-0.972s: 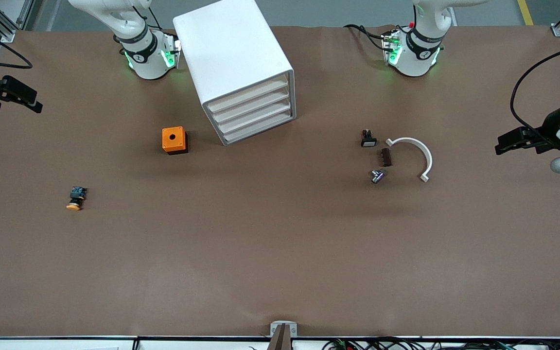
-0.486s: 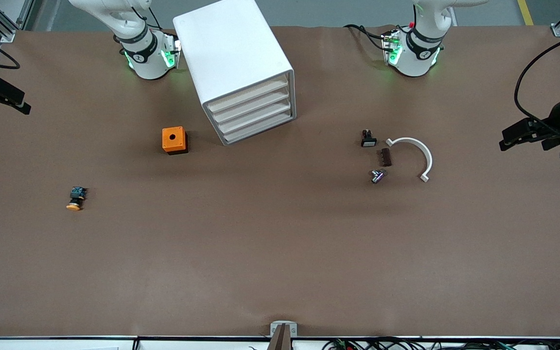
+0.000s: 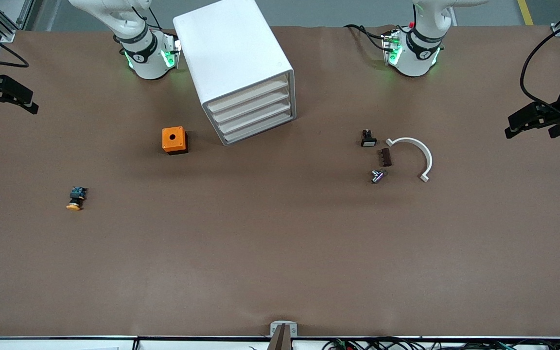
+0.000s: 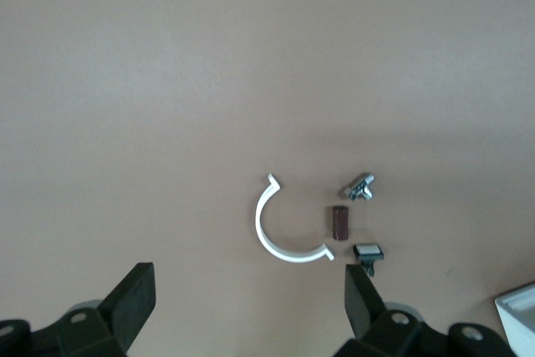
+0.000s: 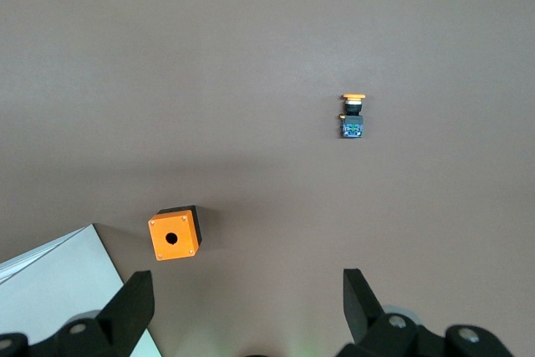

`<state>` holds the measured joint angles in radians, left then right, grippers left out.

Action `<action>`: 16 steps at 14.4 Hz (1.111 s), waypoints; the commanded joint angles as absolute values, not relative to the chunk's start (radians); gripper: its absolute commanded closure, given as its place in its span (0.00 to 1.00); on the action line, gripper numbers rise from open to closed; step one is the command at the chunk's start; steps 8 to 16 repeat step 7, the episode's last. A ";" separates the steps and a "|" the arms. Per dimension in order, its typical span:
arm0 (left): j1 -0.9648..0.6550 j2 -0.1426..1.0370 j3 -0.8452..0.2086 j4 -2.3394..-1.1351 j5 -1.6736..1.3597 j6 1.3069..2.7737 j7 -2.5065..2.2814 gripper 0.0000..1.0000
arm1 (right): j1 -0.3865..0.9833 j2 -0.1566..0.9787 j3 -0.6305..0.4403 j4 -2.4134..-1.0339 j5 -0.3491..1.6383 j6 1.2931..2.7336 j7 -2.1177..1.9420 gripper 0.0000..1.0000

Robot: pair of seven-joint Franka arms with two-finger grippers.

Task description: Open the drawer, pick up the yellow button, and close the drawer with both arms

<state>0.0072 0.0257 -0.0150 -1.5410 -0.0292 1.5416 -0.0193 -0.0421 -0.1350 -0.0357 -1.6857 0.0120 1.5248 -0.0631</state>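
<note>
The white cabinet (image 3: 234, 58) stands between the two arm bases, and its top drawer (image 3: 250, 94) is shut. The button (image 3: 76, 198) (image 5: 353, 116), orange cap on a black-blue body, lies on its side on the bare table toward the right arm's end, nearer the front camera than the orange cube (image 3: 174, 140). My right gripper (image 3: 5, 95) (image 5: 248, 283) hangs open and empty over the table's edge at the right arm's end. My left gripper (image 3: 537, 124) (image 4: 251, 282) hangs open and empty over the edge at the left arm's end.
The orange cube (image 5: 174, 234) with a hole sits beside the cabinet (image 5: 58, 290). Toward the left arm's end lie a white arc (image 3: 418, 155) (image 4: 284, 227), a brown piece (image 3: 385, 157), a metal piece (image 3: 377, 176) and a small black piece with a white face (image 3: 368, 139).
The left gripper has drifted outward toward its end of the table. The right gripper has shifted slightly at its edge. Nothing on the table has moved.
</note>
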 commanded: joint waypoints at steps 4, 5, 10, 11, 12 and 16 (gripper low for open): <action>0.006 0.031 -0.018 -1.514 -0.026 1.511 -0.018 0.00 | -0.040 -0.155 -0.034 -1.694 0.011 1.531 -0.061 0.00; 0.006 0.031 -0.018 -1.511 -0.028 1.509 -0.017 0.00 | -0.038 -0.155 -0.032 -1.694 0.009 1.531 -0.061 0.00; 0.006 0.032 -0.018 -1.509 -0.026 1.509 -0.018 0.00 | -0.040 -0.155 -0.009 -1.692 0.005 1.532 -0.054 0.00; 0.006 0.032 -0.018 -1.509 -0.026 1.509 -0.018 0.00 | -0.040 -0.155 -0.009 -1.692 0.005 1.532 -0.054 0.00; 0.006 0.032 -0.018 -1.509 -0.026 1.509 -0.018 0.00 | -0.040 -0.155 -0.009 -1.692 0.005 1.532 -0.054 0.00; 0.006 0.032 -0.018 -1.509 -0.026 1.509 -0.018 0.00 | -0.040 -0.155 -0.009 -1.692 0.005 1.532 -0.054 0.00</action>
